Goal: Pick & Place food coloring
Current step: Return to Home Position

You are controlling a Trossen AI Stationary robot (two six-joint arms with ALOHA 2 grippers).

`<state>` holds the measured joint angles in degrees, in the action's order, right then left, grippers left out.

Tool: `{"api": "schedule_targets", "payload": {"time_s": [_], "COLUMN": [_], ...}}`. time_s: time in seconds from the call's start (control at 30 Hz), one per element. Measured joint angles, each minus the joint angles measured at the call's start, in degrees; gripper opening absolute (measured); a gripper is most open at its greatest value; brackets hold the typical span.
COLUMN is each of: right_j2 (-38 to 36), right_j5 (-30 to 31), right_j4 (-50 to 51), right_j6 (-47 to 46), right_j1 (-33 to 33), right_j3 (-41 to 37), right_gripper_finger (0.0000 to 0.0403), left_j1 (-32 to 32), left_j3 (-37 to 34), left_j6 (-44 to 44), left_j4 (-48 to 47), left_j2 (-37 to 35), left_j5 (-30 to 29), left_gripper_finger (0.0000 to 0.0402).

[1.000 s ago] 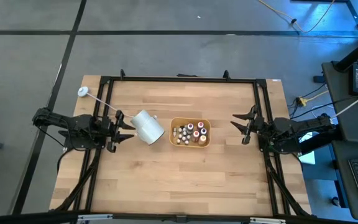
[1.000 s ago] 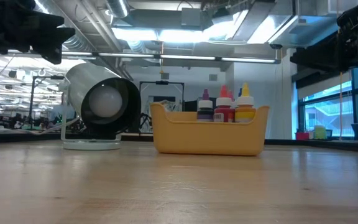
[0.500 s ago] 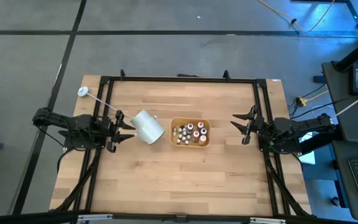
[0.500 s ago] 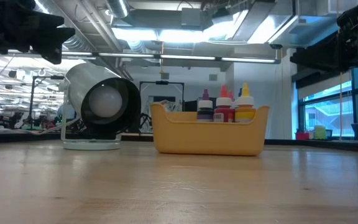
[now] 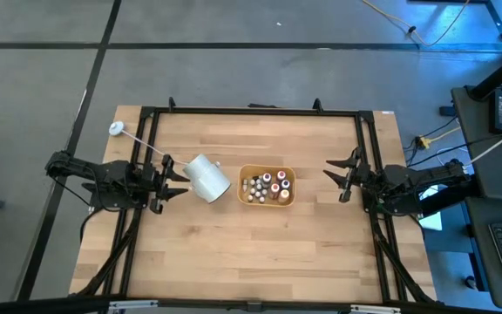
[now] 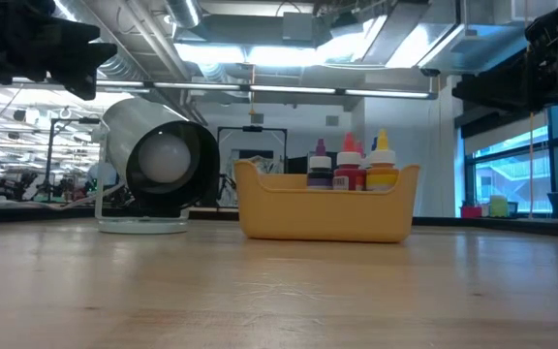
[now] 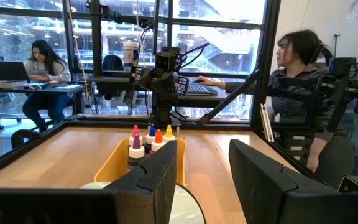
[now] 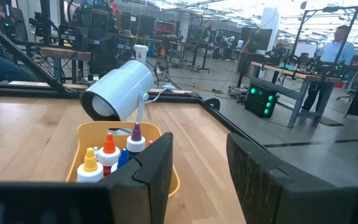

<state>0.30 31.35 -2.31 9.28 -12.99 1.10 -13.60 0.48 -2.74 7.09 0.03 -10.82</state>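
From above, a pale plank-wood table in a black metal frame stands on a grey floor crossed by dark lines. Near its middle sits a rounded yellow-orange plastic tray. The tiny plastic food coloring bottles are all packed inside it, caps up. A large white cylindrical lamp stands on its base just beside the tray. It is on the side of the left gripper, which waits at the table's left edge. The right gripper waits at the right edge, apart from the tray.

At table height, the smooth tray wall hides most of the bottles. Purple, red and yellow-orange tops poke above its rim, with a bright, glassy workshop behind.

The left wrist view shows its 2 dark, blocky fingers spread apart, with 2 seated people at desks beyond the table.

The right wrist view shows its 2 fingers likewise parted, and a person standing far off.
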Motion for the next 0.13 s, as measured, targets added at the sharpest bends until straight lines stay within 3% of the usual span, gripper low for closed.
{"api": "schedule_targets", "payload": {"time_s": [0.13], "right_j2": [-0.01], "right_j5": [0.00], "right_j4": [0.00], "right_j6": [0.00], "right_j1": [0.00], "right_j3": [0.00], "right_gripper_finger": [0.0153], "left_j1": [-0.01], "left_j3": [-0.01], "left_j6": [0.01], "left_j4": [0.00], "left_j2": [0.00], "left_j5": [-0.01], "left_gripper_finger": [0.0141]}}
